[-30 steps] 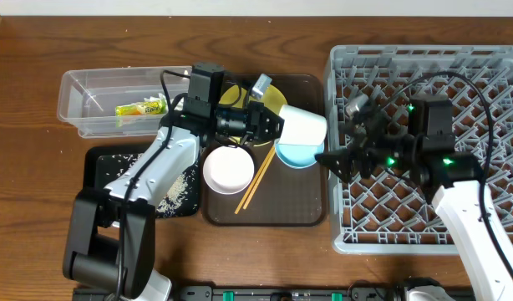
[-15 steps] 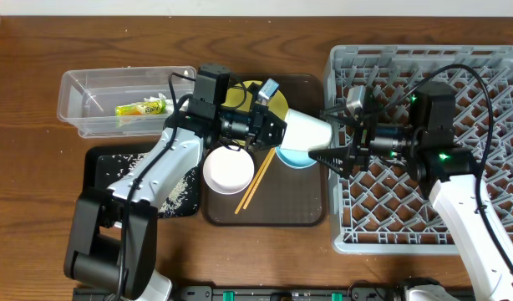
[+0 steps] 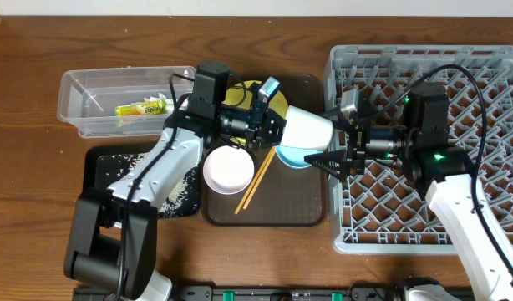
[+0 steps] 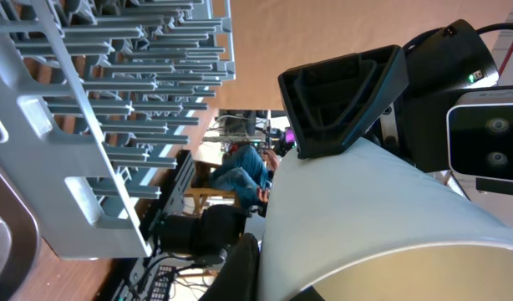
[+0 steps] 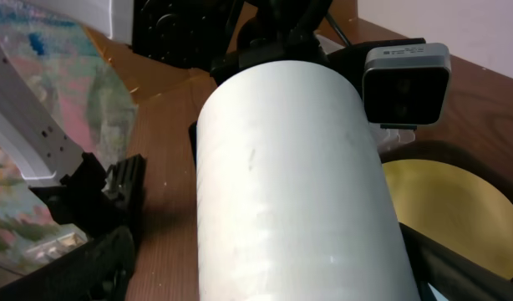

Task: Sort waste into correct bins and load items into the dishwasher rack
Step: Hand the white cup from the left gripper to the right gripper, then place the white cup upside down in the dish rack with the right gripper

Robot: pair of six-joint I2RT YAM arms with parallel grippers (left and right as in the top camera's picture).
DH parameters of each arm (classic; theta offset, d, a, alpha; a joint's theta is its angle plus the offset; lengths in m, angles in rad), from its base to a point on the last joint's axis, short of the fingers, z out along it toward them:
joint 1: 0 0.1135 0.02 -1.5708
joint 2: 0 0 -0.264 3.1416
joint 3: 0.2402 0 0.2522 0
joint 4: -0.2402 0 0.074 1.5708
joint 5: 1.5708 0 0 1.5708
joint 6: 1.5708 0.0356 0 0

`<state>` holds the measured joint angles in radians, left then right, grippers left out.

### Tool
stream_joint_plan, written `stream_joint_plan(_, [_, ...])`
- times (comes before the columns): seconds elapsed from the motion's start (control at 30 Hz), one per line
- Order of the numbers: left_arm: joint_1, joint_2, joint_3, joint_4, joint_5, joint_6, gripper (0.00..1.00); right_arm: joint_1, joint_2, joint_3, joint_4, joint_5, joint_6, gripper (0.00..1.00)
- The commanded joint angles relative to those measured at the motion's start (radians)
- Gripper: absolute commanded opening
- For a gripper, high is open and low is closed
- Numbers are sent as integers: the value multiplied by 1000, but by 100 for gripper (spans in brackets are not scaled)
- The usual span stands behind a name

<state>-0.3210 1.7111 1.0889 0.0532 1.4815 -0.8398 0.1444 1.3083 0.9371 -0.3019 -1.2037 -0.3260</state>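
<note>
My left gripper (image 3: pixel 269 125) is shut on the small white cup (image 3: pixel 307 130) and holds it on its side above the dark brown serving tray (image 3: pixel 302 213). My right gripper (image 3: pixel 327 138) is open, with a finger on each side of the cup's far end and a gap at its left finger. The cup fills the right wrist view (image 5: pixel 298 192) and the lower right of the left wrist view (image 4: pixel 365 217). The yellow plate (image 3: pixel 277 100), light blue bowl (image 3: pixel 292 157), white bowl (image 3: pixel 229 170) and chopsticks (image 3: pixel 255 182) lie on the brown tray. The grey dishwasher rack (image 3: pixel 457 226) stands at the right.
The clear tub (image 3: pixel 89 84) at the back left holds the yellow-green wrapper (image 3: pixel 141 107). The black tray (image 3: pixel 102 159) in front of it holds scattered rice grains (image 3: pixel 180 186). No tissue shows.
My right gripper has moved left from over the rack until its open fingers flank the cup. My left gripper has shifted the cup slightly to the right.
</note>
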Motion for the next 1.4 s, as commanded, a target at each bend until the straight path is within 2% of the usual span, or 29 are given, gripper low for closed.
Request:
stream_joint_plan(0.0, [-5, 0, 8, 5, 30, -27, 6, 13, 3, 13, 0, -23, -12, 92])
stream_joint_plan(0.13, [-26, 0, 8, 5, 29, -27, 6, 13, 3, 13, 0, 0, -12, 84])
stream_joint_plan(0.23, [-39, 0, 8, 5, 29, -26, 6, 13, 3, 13, 0, 3, -12, 82])
stream_joint_plan(0.5, [-39, 0, 8, 13, 26, -26, 6, 13, 3, 13, -2, 30, -12, 65])
stream_joint_plan(0.63, [-39, 0, 8, 45, 25, -26, 6, 13, 3, 13, -16, 34, -12, 60])
stream_joint_plan(0.77, [-39, 0, 8, 69, -16, -21, 8, 13, 3, 13, -27, 76, -11, 54])
stream_joint_plan(0.9, [-39, 0, 8, 69, -58, 39, 17, 13, 3, 13, -31, 135, 29, 47])
stream_joint_plan(0.93, [-38, 0, 8, 68, -66, 54, 28, 13, 3, 13, -31, 151, 42, 45])
stream_joint_plan(1.1, [-33, 0, 8, 43, -165, 164, 46, 1, 3, 13, -32, 217, 91, 38])
stream_joint_plan(1.2, [-19, 0, 8, -46, -322, 245, 51, -21, -5, 13, -40, 274, 131, 36])
stream_joint_plan(1.3, [2, -1, 8, -171, -515, 364, 52, -55, -31, 14, -82, 358, 165, 40])
stream_joint_plan(1.37, [26, -10, 8, -246, -623, 433, 53, -85, -51, 21, -142, 454, 203, 36])
